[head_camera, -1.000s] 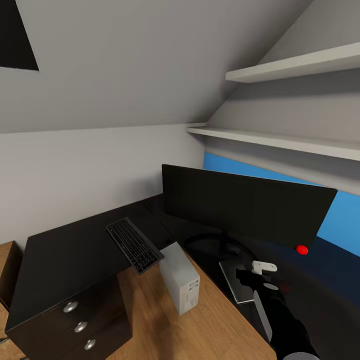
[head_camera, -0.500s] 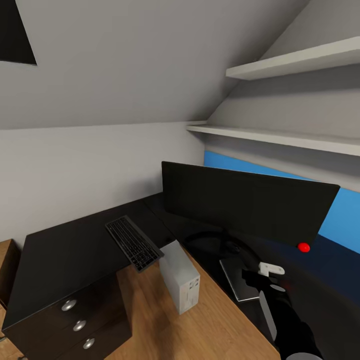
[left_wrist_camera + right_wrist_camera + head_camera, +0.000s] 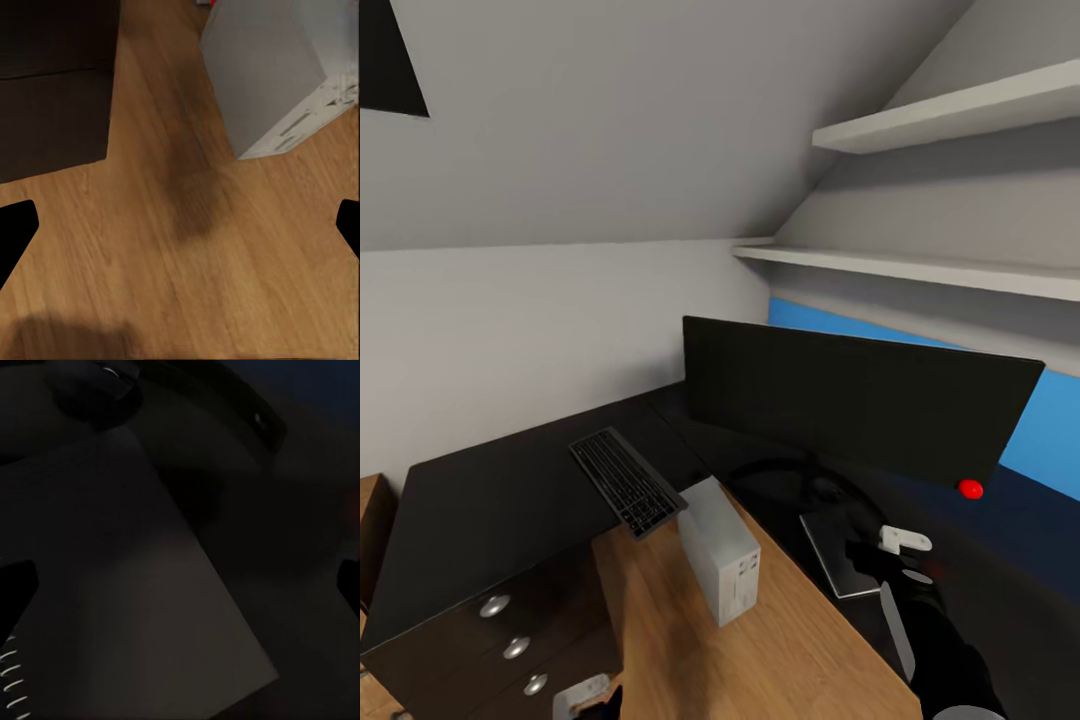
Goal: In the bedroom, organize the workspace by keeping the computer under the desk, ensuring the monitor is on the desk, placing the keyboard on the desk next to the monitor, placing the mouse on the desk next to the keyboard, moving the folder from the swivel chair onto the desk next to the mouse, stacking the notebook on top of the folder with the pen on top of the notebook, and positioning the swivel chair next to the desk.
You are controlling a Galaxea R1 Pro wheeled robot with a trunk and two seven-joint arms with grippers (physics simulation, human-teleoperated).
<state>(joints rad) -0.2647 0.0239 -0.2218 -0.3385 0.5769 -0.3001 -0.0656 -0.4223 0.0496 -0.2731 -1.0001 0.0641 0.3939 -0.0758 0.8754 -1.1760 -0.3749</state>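
Three views, taken in turn. Head view: the desk (image 3: 510, 490) runs as a black L; the keyboard (image 3: 626, 482) lies at its inner front edge with one corner hanging past that edge, the monitor (image 3: 855, 405) stands along the back edge of the right wing, and the notebook (image 3: 840, 555) lies flat at that wing's front edge, below the monitor's curved stand. The computer (image 3: 721, 551) stands upright on the wooden floor (image 3: 780, 650) in the nook under the desk's inner corner. The right gripper (image 3: 890, 560) hangs just over the notebook's right edge; from here I cannot tell how its jaws stand. A bit of the left gripper (image 3: 585, 695) shows low, beside the drawers (image 3: 515, 648). Left wrist view: fingertips (image 3: 16, 232) wide apart, nothing between them, floor below, computer near. Right wrist view: dim; fingertips (image 3: 15, 585) spread wide and empty above the notebook (image 3: 112, 607), whose wire spiral binding shows at one edge, with the curved stand beyond. Judgement: the notebook looks thin, light and fairly stiff, lying flush on a slick top, so a pinch from above will find little to hold. Better to slide it until one edge overhangs the desk's front edge, then close on that free edge or corner, away from the spiral.
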